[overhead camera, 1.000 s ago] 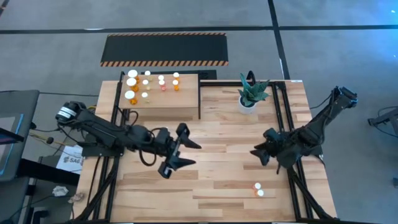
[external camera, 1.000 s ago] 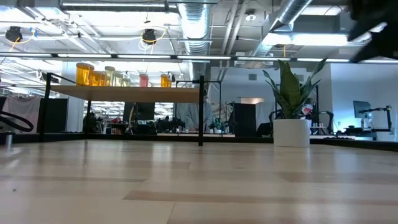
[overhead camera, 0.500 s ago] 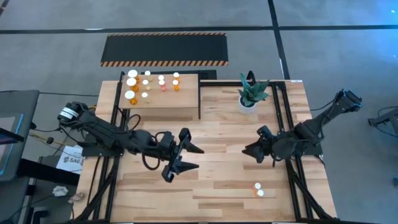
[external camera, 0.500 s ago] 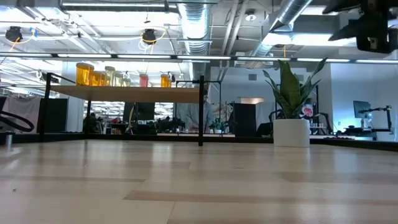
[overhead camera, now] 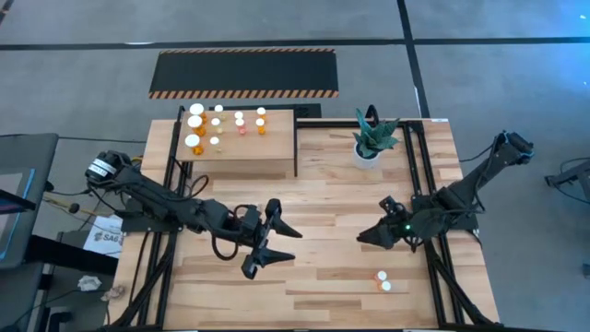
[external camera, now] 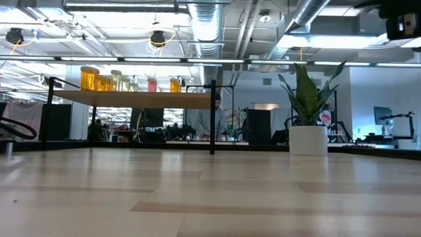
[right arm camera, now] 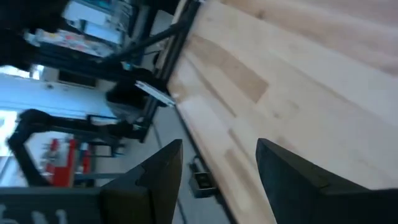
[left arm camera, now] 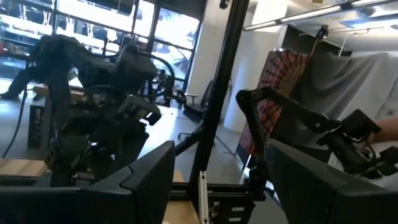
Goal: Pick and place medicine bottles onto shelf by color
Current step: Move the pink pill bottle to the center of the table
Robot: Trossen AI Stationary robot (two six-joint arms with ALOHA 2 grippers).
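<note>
While both arms reach inward, left claw (overhead camera: 274,244) and right claw (overhead camera: 369,235) gape, empty.

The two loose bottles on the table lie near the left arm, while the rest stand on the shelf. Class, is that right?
Not quite. The two loose bottles lie near the right arm, just in front of the right claw, not the left. The high view shows this. The rest do stand on the shelf.
</note>
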